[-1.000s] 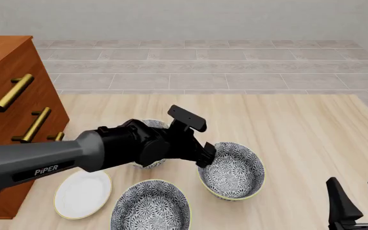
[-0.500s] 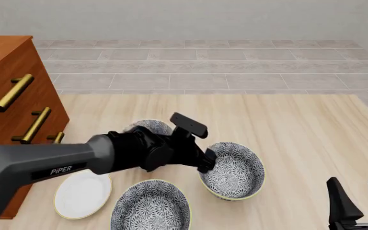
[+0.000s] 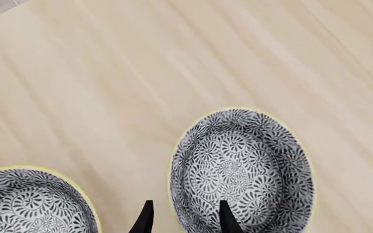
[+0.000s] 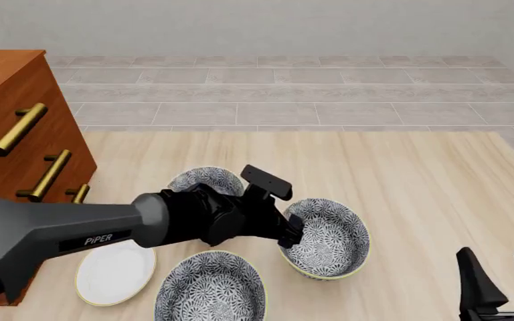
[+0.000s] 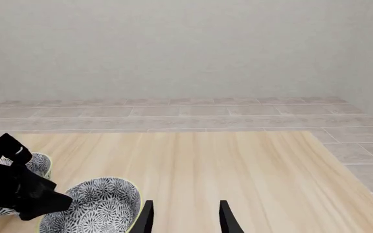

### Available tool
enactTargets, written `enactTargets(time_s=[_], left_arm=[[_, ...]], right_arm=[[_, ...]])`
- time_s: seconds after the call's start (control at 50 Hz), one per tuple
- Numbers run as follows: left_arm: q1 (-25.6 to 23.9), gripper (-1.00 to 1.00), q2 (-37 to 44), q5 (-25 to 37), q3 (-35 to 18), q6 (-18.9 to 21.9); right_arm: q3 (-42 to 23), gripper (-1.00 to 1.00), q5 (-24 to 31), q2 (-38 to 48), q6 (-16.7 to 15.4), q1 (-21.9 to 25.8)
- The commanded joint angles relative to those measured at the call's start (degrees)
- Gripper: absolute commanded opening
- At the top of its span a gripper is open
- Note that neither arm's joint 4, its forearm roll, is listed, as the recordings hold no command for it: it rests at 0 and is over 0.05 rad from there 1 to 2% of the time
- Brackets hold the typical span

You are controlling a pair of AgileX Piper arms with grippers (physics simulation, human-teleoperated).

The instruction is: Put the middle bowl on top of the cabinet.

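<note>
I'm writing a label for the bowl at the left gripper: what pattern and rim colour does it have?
The middle bowl is dark blue-and-white floral with a pale yellow rim, clearest in the left wrist view.

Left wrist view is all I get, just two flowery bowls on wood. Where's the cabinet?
Observer: The cabinet stands at the far left of the front view, left of all the bowls.
Operator: Are there more bowls?
Observer: Yes, a third bowl sits farther back, partly behind the left arm.
Operator: What's the other arm doing?
Observer: The right end effector hangs open at the near right, touching nothing.
</note>
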Motion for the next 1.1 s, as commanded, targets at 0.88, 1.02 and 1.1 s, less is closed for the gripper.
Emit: enactTargets(time_s=[0.88, 1.02, 1.1], left_arm=[[-0.78, 1.0, 3.82, -2.82, 0.97, -1.67], [-0.81, 1.0, 4.44, -3.46, 1.23, -1.69], [-0.98, 1.0, 3.98, -3.52, 1.44, -1.9]], right_arm=[[0.04, 1.0, -0.14, 0.18, -0.02, 0.09], [0.0, 1.0, -0.17, 0.29, -0.03, 0.08], [-0.06, 1.0, -0.23, 0.44, -0.05, 0.1]])
